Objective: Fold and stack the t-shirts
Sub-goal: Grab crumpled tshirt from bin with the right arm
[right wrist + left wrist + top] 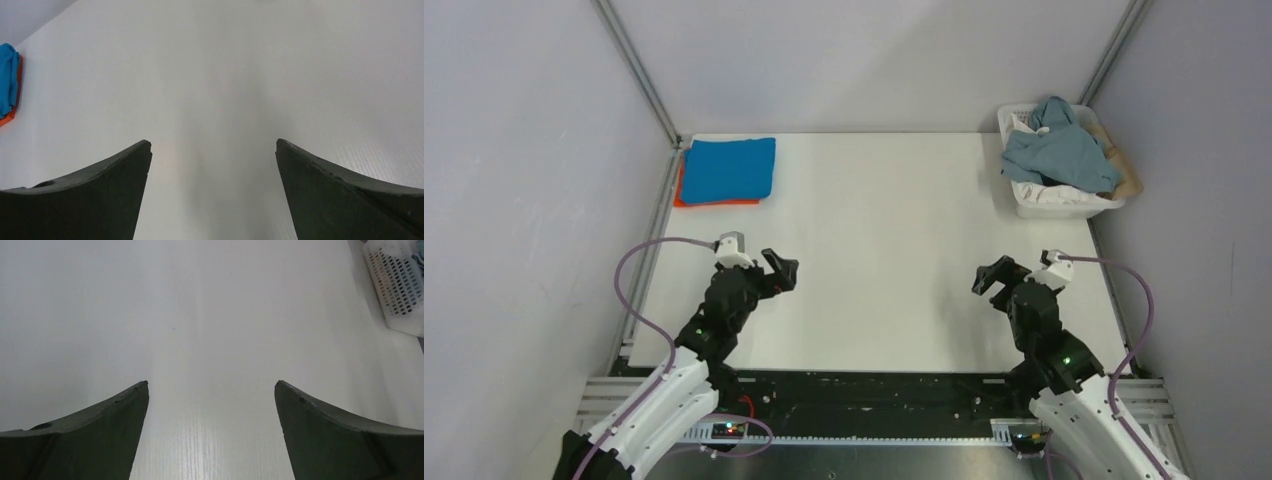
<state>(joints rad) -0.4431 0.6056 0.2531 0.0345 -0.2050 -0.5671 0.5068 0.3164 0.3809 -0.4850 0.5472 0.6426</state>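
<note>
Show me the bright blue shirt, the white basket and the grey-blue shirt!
bright blue shirt (729, 168), top view, middle of its folded top face.
white basket (1064, 207), top view, its near wall.
grey-blue shirt (1059, 150), top view, middle of the heap in the basket.

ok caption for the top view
Left gripper and right gripper open; blue shirt folded on orange shirt, grey-blue shirt in basket.
</note>
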